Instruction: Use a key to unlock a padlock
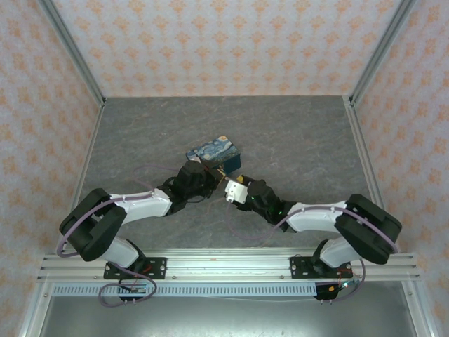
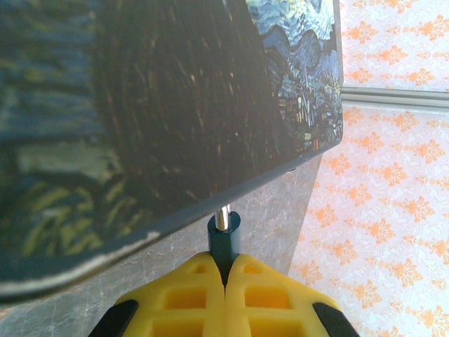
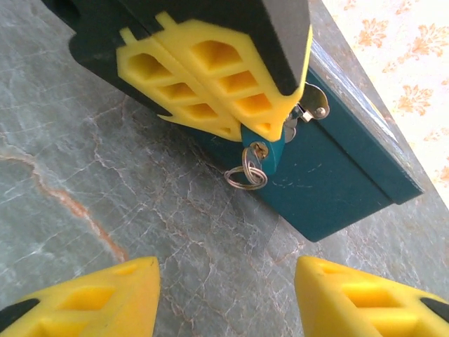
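Note:
The tiny blue-green padlock (image 3: 266,153) hangs from the metal hasp (image 3: 313,105) on the front of the night-sky tin box (image 3: 337,175). My left gripper (image 3: 242,130) is shut on the padlock's body. In the left wrist view the padlock (image 2: 224,242) sticks out between the closed yellow fingers (image 2: 175,298), and its silver shackle (image 2: 222,217) runs up to the box lid (image 2: 175,105). A key ring (image 3: 245,175) dangles from a brass key seated in the keyhole. My right gripper (image 3: 228,298) stands open a short way in front of the key, touching nothing.
The tin box (image 1: 214,151) sits mid-table on the grey marbled surface (image 1: 295,140), with both arms meeting just in front of it. Patterned walls and aluminium rails enclose the table on three sides.

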Robot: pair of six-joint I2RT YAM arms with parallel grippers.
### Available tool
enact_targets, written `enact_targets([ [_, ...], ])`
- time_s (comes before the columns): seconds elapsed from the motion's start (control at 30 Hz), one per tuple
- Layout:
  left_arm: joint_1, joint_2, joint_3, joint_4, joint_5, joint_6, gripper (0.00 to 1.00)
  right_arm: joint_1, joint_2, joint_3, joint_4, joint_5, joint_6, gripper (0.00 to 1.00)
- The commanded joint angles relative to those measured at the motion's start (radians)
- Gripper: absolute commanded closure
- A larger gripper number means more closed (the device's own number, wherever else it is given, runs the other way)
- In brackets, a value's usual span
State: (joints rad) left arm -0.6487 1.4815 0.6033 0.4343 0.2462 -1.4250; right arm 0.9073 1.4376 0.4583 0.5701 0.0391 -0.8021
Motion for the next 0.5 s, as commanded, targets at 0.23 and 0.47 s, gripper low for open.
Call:
enact_targets([
  [0.23,-0.025,-0.003,0.026,0.026,0.009,-0.015,1.0,0.005,0.102,0.067,0.14,0.003,-0.003,0.54],
  [0.47,-0.027,-0.001,0.027,0.02,0.001,-0.015,1.0,0.005,0.086,0.066,0.121,-0.005,0.031,0.66],
])
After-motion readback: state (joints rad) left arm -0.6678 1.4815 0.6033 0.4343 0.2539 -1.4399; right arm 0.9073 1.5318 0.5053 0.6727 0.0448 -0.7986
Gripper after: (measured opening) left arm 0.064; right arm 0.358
